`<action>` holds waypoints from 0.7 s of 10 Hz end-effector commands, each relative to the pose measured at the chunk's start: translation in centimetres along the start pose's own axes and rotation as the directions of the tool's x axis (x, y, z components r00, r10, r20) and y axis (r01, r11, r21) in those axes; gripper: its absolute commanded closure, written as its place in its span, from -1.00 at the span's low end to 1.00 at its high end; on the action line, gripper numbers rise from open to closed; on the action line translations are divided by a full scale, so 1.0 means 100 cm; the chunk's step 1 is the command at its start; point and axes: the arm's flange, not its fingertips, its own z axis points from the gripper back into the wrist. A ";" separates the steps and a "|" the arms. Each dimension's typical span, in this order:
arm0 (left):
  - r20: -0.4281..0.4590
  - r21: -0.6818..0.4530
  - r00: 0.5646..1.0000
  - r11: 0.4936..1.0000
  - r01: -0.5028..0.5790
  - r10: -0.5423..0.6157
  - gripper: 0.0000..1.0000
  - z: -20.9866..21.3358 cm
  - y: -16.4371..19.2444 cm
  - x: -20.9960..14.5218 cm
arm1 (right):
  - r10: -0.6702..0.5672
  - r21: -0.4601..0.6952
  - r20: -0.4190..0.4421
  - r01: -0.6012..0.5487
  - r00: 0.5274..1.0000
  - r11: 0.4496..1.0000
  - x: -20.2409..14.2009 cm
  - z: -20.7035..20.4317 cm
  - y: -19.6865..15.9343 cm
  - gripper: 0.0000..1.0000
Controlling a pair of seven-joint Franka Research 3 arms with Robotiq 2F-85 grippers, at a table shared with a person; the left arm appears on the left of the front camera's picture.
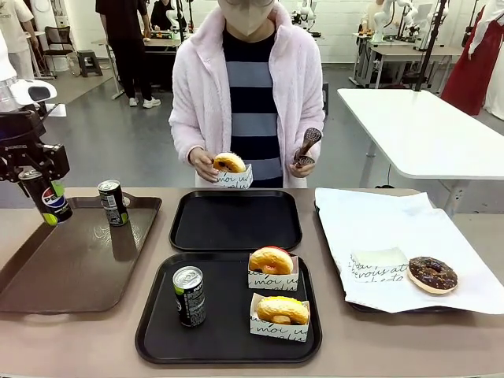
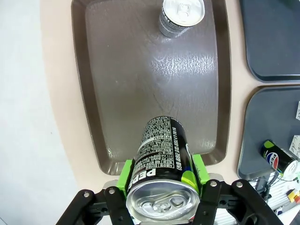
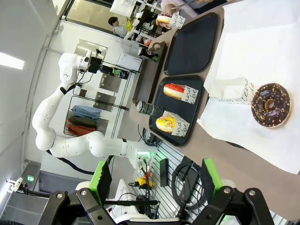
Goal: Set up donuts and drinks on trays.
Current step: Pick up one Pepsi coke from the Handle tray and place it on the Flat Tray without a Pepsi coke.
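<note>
L gripper (image 2: 161, 174) clamped on Pepsi can (image 2: 161, 145), aloft over brown tray (image 2: 117, 93) rim per wrist view | R gripper (image 3: 155, 177) spread, empty, past table edge | near tray (image 1: 228, 335): can (image 1: 189, 295), two donuts (image 1: 271, 260)

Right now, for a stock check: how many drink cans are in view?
3. The Pepsi can in the left gripper, a second can on the brown tray, a third can on the near black tray. None looks hidden.
</note>
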 end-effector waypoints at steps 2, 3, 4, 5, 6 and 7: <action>0.036 0.015 0.999 1.000 0.019 -0.020 -0.17 -0.001 -0.042 -0.007 | 0.018 0.027 0.017 -0.018 1.000 0.999 0.003 0.001 0.000 -1.00; 0.053 0.042 0.998 0.999 0.024 -0.026 -0.17 -0.011 -0.069 -0.009 | 0.018 0.027 0.017 -0.018 1.000 0.999 0.003 0.001 0.000 -1.00; 0.039 0.052 0.999 0.998 0.028 -0.030 -0.17 -0.020 -0.092 0.000 | 0.018 0.027 0.017 -0.018 1.000 0.999 0.003 0.001 0.000 -1.00; 0.026 0.056 0.999 0.998 0.023 -0.024 -0.17 -0.032 -0.111 0.007 | 0.018 0.027 0.017 -0.018 1.000 0.999 0.003 0.001 0.000 -1.00; 0.015 0.052 1.000 0.998 0.024 -0.025 -0.17 -0.044 -0.129 0.011 | 0.018 0.027 0.017 -0.018 1.000 0.999 0.003 0.001 0.000 -1.00; 0.001 0.048 1.000 0.998 0.030 -0.030 -0.17 -0.055 -0.147 0.018 | 0.018 0.027 0.017 -0.018 1.000 0.999 0.003 0.001 0.000 -1.00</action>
